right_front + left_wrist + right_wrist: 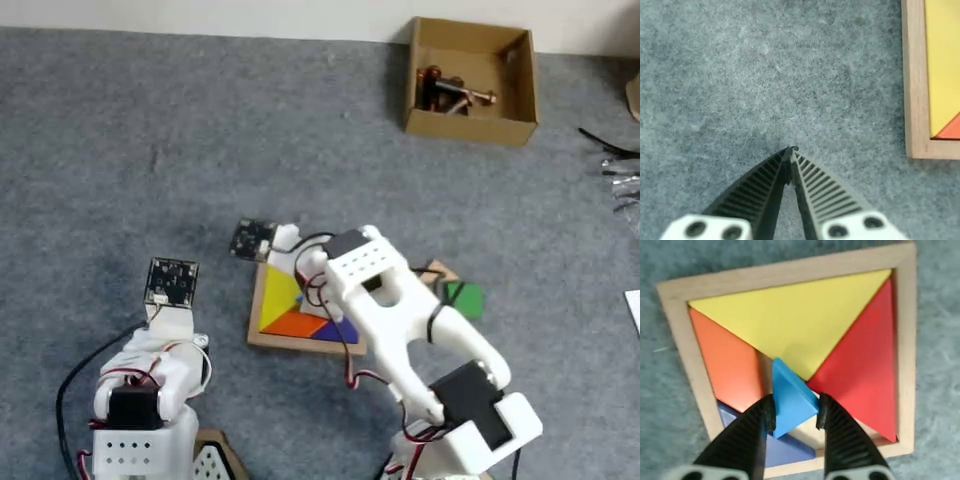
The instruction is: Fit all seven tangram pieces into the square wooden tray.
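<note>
Grey felt mat [150, 130] covers the table. R arm [420, 340] stretches over the tray; L arm [150, 390] sits well apart to its side. Cardboard box [470, 128] at far edge, coppery metal bits inside. Wooden tray [790, 270] lies mid-mat, w/ pieces in it: yellow triangle [790, 325], biggest, along one side; red triangle [865, 375] against adjoining side, touching yellow; orange piece [727, 365] on opposite side, also touching yellow; dark blue piece [785, 447] in corner next to orange, partly hidden by the claw. R gripper [795, 409] pinches a light blue triangle [790, 402] across its edges, tilted, over the bare gap btwn orange and red, its tip at yellow's apex; can't tell if it touches the tray floor. L gripper [791, 150] pressed together, tips meeting, nothing in it, over bare mat near the tray rim [912, 75]. Green piece [465, 297] on mat just beside tray, outside it, partly behind R arm.
</note>
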`<state>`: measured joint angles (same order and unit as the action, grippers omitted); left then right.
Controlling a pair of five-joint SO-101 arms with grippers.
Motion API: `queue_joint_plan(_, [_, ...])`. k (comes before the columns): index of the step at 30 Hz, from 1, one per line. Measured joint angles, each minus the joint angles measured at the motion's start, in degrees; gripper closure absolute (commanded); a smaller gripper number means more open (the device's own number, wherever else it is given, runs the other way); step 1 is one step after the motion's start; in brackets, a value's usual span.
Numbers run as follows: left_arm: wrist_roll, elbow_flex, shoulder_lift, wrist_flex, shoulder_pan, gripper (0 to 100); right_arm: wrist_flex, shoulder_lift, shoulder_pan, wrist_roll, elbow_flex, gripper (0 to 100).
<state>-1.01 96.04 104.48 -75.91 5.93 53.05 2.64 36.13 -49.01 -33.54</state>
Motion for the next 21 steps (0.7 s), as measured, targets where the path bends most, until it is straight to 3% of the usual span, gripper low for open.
queue_joint_plan(6, [0.00,0.00,0.00,0.00,0.00,99,0.53,0.00,2.29,-0.09,0.00,89.9])
queue_joint_plan(21, [0.00,0.00,0.00,0.00,0.00,99,9.76,0.00,2.99,-0.09,0.62,89.2])
